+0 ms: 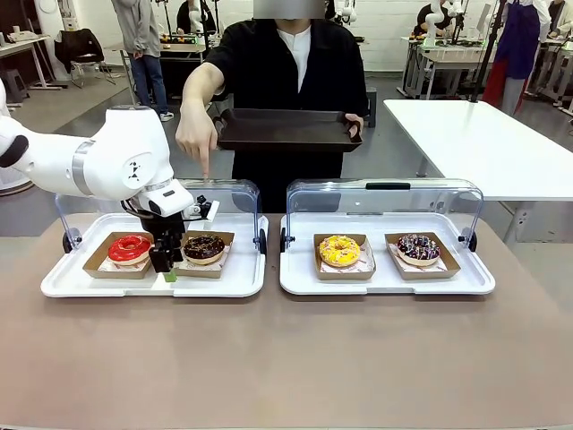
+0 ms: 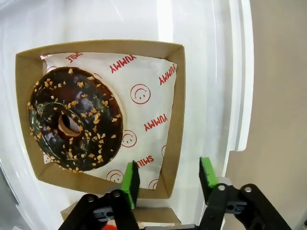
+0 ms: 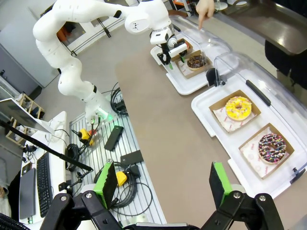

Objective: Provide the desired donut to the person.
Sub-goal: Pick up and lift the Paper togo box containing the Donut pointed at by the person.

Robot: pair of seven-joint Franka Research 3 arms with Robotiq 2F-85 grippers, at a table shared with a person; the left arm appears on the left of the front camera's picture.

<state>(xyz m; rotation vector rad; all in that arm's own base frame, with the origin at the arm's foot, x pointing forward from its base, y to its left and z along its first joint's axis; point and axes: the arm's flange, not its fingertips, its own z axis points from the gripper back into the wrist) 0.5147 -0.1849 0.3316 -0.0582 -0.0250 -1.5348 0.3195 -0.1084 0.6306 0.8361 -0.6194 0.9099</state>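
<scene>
The person (image 1: 286,72) in a black top holds a dark tray (image 1: 286,130) and points a finger (image 1: 207,175) down at the left white tray. Under that finger, a chocolate donut with nut bits (image 1: 205,246) (image 2: 72,120) lies in a cardboard box (image 2: 26,76). My left gripper (image 1: 166,271) (image 2: 169,179) is down at that box's side, next to the red donut (image 1: 130,247). It is open, and its green pads (image 2: 130,184) straddle the box wall, one inside and one outside. My right gripper (image 3: 163,184) hangs open high above the table with nothing in it.
A yellow donut (image 1: 339,250) and a dark sprinkled donut (image 1: 418,247) sit in boxes on the right white tray (image 1: 385,285). Both trays have clear lids (image 1: 385,193) raised at the back. The left tray's rim (image 1: 89,285) borders bare brown tabletop in front.
</scene>
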